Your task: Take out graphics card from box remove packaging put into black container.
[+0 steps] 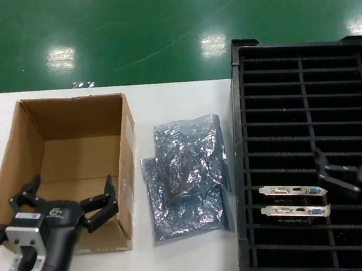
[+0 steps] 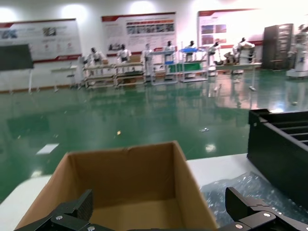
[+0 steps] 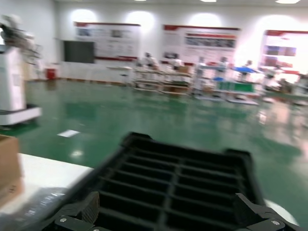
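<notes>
The brown corrugated cardboard box (image 1: 74, 166) sits open-topped on the white worktop (image 1: 194, 263), its plain inside showing nothing but bare board. The left gripper (image 1: 68, 202) hovers over the box's near wall, its black jaws spread wide and holding nothing. Just beside the box lie two crinkly, translucent grey-silver antistatic bags (image 1: 188, 177), overlapping and flattened. To their right stands the black container (image 1: 300, 65), a long plastic tray ribbed into two columns of narrow slots. Two graphics cards (image 1: 294, 191) rest in neighbouring slots of its left column, their slim silver brackets with white and blue ports facing up. The right gripper (image 1: 340, 174) hangs over the tray near the cards, jaws released.
</notes>
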`<action>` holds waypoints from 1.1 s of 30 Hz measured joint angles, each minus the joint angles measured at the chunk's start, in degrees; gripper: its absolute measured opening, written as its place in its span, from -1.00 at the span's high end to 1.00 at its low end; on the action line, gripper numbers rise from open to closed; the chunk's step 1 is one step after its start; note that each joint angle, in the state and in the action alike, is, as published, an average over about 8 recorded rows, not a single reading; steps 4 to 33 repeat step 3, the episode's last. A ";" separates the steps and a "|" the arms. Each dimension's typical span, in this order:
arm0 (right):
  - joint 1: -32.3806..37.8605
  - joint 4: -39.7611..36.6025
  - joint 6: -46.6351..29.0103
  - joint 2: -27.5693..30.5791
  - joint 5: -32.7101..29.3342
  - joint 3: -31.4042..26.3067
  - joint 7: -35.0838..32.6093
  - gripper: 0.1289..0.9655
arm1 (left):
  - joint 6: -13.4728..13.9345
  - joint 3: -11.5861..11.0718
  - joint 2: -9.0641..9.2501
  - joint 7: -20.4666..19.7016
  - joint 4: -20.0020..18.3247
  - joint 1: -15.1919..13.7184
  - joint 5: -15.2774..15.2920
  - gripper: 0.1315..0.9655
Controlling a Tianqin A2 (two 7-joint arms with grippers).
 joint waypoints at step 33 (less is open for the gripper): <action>-1.21 0.21 1.70 -0.39 0.59 0.54 -0.45 -1.00 | -0.63 0.11 -0.16 0.24 0.48 0.18 -1.33 -1.00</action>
